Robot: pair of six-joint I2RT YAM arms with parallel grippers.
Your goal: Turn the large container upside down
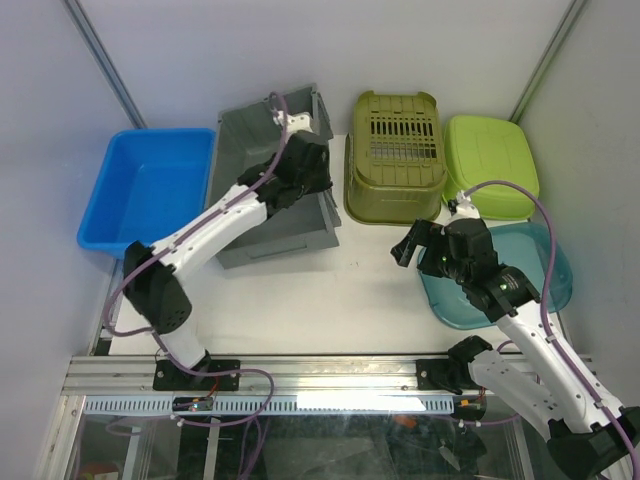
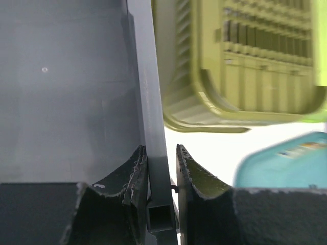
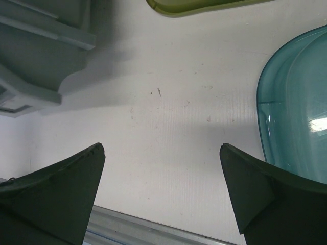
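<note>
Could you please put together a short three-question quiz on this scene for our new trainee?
1. True or false: the right gripper is holding the teal translucent tub.
2. The fingers of the left gripper stand either side of which? A) a wall of the large grey plastic container B) the olive-green slotted basket C) the blue plastic tub
3. Fill in: the grey container's open side faces ____.
Key: 1 false; 2 A; 3 up.

a white table (image 1: 370,290) stands inside pale panel walls (image 1: 330,50). 2 grey struts slant up, 1 at 11 o'clock (image 1: 103,60), 1 at 1 o'clock (image 1: 553,55). an aluminium rail (image 1: 330,372) spans 6 o'clock under even, bright light.
</note>
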